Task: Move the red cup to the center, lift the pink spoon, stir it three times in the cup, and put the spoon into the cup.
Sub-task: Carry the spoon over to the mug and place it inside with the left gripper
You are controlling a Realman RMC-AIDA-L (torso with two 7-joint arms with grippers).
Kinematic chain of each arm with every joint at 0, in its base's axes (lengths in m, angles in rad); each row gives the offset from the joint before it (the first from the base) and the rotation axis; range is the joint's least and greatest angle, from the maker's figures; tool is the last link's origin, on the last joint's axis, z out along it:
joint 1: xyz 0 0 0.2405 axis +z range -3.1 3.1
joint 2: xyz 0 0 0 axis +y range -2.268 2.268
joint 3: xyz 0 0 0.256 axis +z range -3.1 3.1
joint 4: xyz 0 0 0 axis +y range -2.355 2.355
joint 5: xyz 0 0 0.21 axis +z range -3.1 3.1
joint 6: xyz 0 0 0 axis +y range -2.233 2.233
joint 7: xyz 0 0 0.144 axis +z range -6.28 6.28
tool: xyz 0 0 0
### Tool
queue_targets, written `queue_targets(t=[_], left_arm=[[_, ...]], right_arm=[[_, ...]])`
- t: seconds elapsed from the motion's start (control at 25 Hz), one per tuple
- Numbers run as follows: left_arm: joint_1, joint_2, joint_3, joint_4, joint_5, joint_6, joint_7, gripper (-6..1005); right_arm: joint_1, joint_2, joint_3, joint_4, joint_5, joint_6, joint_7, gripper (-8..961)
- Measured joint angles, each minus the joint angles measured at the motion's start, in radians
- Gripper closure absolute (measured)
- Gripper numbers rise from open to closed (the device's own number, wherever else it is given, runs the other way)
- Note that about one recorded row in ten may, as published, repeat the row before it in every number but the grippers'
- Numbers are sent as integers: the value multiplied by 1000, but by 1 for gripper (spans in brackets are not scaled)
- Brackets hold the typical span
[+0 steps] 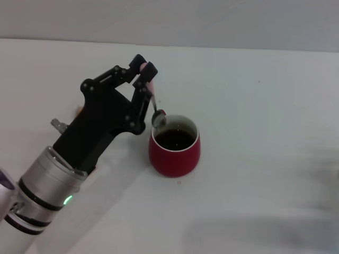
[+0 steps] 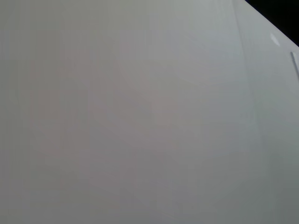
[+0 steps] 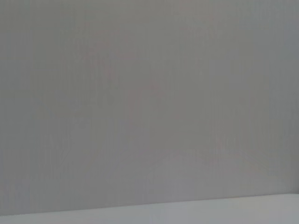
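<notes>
Presently the left gripper (image 1: 145,69) has its jaws pinching the pink spoon (image 1: 154,100) by the handle, bowl at the rim of the red cup (image 1: 175,151), mid-table (image 1: 265,132). Right gripper unseen.

Most of the pink spoon (image 1: 154,103) handle hidden between the left gripper (image 1: 144,67) fingers above the red cup (image 1: 175,148). Cup handle mostly out of sight. Small brownish thing (image 1: 77,110) left of the cup mostly covered by the gripper body, unidentifiable. Left arm cut off at picture's lower edge.
</notes>
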Motion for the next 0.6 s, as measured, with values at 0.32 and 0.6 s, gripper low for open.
queue_targets(t=[0.32, 0.6], left_arm=[[-14, -7, 7, 0, 9, -60, 0, 857], [-31, -8, 10, 1, 19, -126, 0, 857]], right_arm=[[-3, 1, -7, 5, 0, -1, 0, 953], [-12, 3, -8, 11, -4, -3, 0, 953]])
